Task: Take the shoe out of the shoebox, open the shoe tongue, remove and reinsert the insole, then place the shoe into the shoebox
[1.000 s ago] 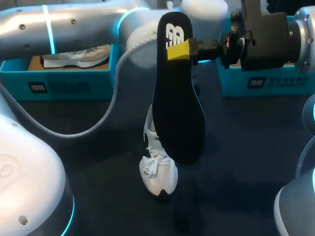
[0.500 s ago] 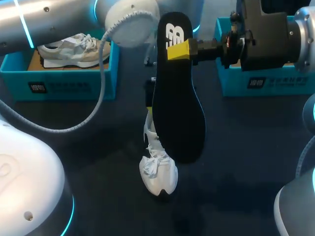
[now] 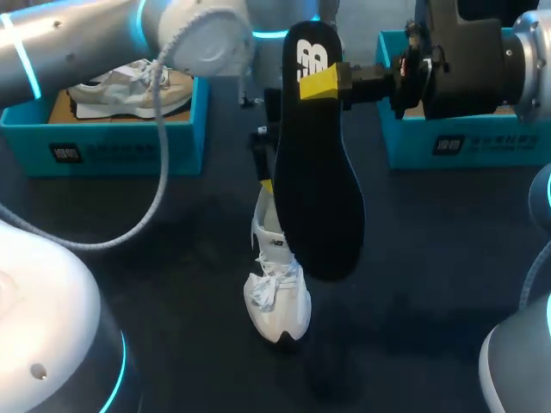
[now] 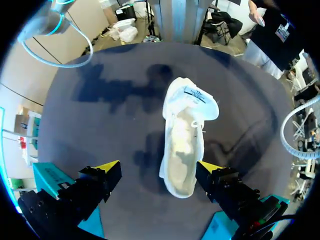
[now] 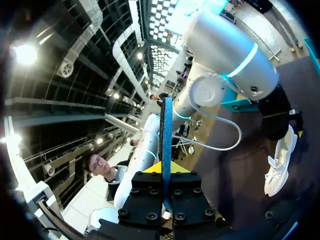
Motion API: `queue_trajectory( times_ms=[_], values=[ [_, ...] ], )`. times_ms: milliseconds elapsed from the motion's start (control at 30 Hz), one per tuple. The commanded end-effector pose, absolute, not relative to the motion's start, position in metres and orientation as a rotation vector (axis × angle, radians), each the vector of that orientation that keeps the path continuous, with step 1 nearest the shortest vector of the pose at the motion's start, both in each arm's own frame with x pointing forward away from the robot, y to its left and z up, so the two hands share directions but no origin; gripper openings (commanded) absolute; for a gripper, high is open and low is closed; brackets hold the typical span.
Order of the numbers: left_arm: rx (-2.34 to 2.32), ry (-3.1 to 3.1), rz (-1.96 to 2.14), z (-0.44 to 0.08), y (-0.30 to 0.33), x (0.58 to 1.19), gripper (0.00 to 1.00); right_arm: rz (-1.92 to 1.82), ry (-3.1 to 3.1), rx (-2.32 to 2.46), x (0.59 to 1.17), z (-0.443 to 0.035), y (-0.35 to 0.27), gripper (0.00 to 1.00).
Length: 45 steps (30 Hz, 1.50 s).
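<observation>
Edged slightly right since a moment ago, the insole [image 3: 317,172] hangs toe-down, pinched in the right gripper [image 3: 317,83], above the shoe [image 3: 275,292] on the table [image 3: 422,258], where the left gripper [image 4: 159,169] hovers spread open over the heel; reinsertion looks in hand, calling for the insole's toe to be lowered into the opening.

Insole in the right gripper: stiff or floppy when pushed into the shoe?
Probably semi-stiff: the insole hangs nearly straight from the right gripper, pinched at one end. Likely light, since the right wrist view shows it thin, edge-on. It may flex when pressed against the shoe.
</observation>
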State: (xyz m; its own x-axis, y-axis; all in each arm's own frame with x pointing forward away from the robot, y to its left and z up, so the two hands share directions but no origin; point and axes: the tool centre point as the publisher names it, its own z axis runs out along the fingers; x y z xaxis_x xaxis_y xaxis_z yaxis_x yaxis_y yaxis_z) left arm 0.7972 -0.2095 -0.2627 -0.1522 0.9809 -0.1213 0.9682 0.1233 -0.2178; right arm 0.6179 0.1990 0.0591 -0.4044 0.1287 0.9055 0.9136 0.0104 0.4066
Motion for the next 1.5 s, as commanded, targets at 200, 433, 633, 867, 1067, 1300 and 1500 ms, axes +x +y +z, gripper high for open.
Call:
queue_trajectory(
  times_ms=[200, 433, 633, 867, 1067, 1300, 1500],
  values=[
    [-2.076, -2.503, 0.805, -0.234, -0.192, 0.809, 1.0, -1.417, -1.524, -1.131, 0.667, 0.057, 0.176, 0.0],
    [-2.073, -2.562, 0.987, -0.217, -0.188, 0.812, 1.0, -1.394, -1.377, -1.201, 0.702, 0.057, 0.153, 0.0],
    [-2.053, -2.59, 1.19, -0.197, -0.183, 0.814, 1.0, -1.375, -1.274, -1.247, 0.729, 0.052, 0.139, 0.0],
    [-2.097, -2.582, 1.452, -0.172, -0.179, 0.815, 1.0, -1.308, -1.161, -1.284, 0.754, 0.041, 0.137, 0.0],
    [-2.212, -2.562, 1.583, -0.153, -0.173, 0.814, 1.0, -1.2, -1.076, -1.312, 0.768, 0.031, 0.137, 0.0],
    [-2.337, -2.554, 1.709, -0.138, -0.168, 0.813, 1.0, -1.092, -0.972, -1.399, 0.787, 0.017, 0.129, 0.0],
    [-2.417, -2.539, 1.806, -0.125, -0.166, 0.813, 1.0, -0.992, -0.907, -1.46, 0.799, 0.001, 0.124, 0.0]
  ],
)
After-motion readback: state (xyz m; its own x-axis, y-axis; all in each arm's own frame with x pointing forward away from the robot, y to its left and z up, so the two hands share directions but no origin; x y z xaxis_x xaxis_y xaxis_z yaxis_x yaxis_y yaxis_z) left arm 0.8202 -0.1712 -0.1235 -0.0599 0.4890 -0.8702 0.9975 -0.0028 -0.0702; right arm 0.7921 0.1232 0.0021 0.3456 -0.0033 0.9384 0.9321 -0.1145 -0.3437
